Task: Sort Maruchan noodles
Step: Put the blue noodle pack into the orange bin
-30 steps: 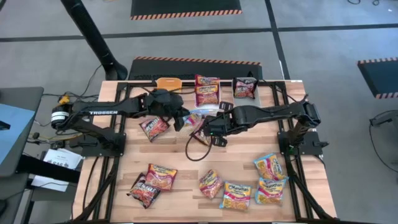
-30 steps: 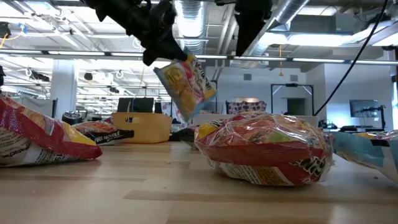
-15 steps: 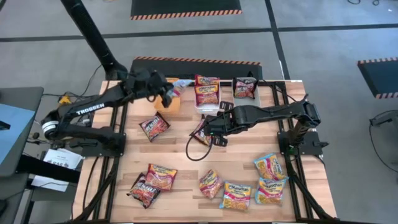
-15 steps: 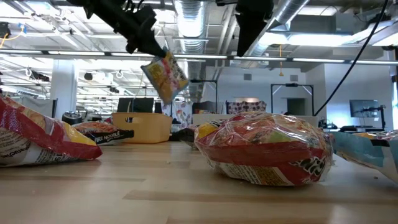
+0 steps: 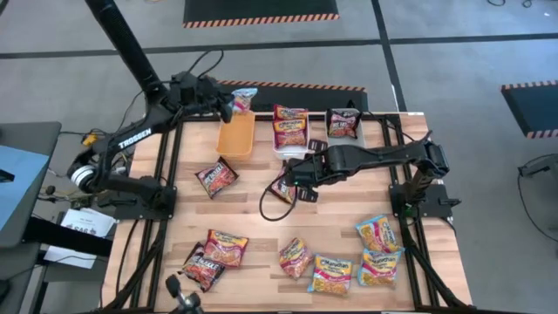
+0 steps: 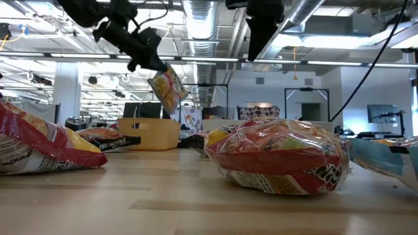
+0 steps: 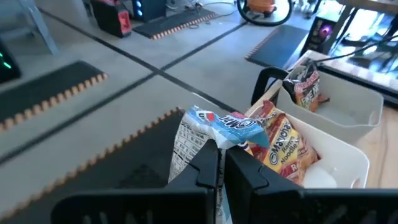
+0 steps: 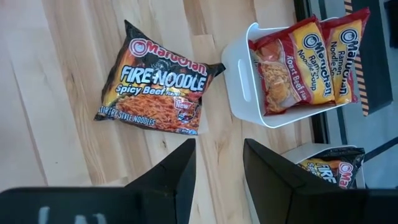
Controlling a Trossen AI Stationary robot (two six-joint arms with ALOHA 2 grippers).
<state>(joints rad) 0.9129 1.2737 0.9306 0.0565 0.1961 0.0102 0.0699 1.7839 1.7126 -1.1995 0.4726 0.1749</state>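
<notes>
Left gripper [image 5: 228,105] clamping blue-yellow packet [image 5: 243,99], swung back past orange bin [image 5: 236,136], right gripper [image 5: 290,181] open over table

Pale wooden slat tabletop [image 5: 261,231]: matt, visible grain. Flat rectangular ramen packets [image 5: 226,248]: glossy crinkled plastic film, catching light. White rectangular plastic bin [image 8: 245,71]: smooth, satin. Orange plastic bin [image 5: 235,138]: smooth, matt. Dark arm links: matt black.
</notes>
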